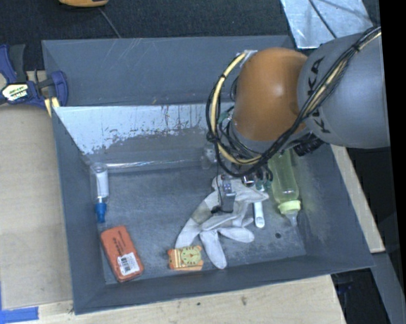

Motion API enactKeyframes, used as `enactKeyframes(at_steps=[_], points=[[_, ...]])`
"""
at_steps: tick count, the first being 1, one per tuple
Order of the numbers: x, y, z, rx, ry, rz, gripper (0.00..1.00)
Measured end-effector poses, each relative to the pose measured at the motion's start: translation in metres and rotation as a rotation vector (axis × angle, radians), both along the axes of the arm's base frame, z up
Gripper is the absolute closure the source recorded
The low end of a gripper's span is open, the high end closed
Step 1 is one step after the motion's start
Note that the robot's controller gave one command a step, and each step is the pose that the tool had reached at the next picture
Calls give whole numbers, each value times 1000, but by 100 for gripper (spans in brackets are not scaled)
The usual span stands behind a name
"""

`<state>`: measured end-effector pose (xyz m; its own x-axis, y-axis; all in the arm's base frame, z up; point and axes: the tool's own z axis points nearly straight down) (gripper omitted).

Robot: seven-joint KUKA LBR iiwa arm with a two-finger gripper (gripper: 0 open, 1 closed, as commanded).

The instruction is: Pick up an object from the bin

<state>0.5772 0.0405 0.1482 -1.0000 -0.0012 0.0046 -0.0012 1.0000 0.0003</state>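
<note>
1. The gripper hangs under the arm's orange cover, right of the middle of the bin. It is low over the upper end of a white glove.
2. The glove lies crumpled on the floor, spread toward the front wall.
3. I cannot tell whether the gripper is spread or closed, because cables and its own body hide the tips. It seems to touch the glove, though that is not certain.
4. A pale green bottle lies just right of the gripper, along the right wall.
5. A small white tube lies between the glove and the bottle.
6. A yellow-orange pack sits just beside the glove's front end.
7. An orange box lies front left, well apart from the gripper.
8. A blue-tipped pen lies by the left wall.
</note>
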Motion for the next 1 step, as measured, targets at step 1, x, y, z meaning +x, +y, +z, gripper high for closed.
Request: enactKeyframes(at_steps=[1], points=[[1,0,5,0,-8,-1,0]])
